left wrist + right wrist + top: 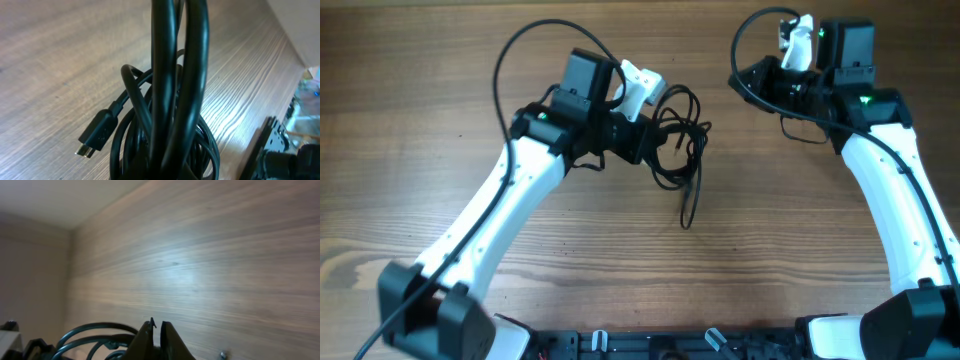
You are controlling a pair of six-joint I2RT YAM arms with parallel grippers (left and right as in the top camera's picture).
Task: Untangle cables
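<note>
My left gripper (658,140) is clamped on the cables (684,132), a looped black bundle near the middle of the table (440,80), somewhat toward the far edge. One strand trails from the bundle toward the near edge. In my left wrist view the loops fill the middle of the frame, with a plug (96,135) sticking out at the left. My right gripper (156,334) is pinched nearly closed on nothing, right of the middle, toward the far edge.
</note>
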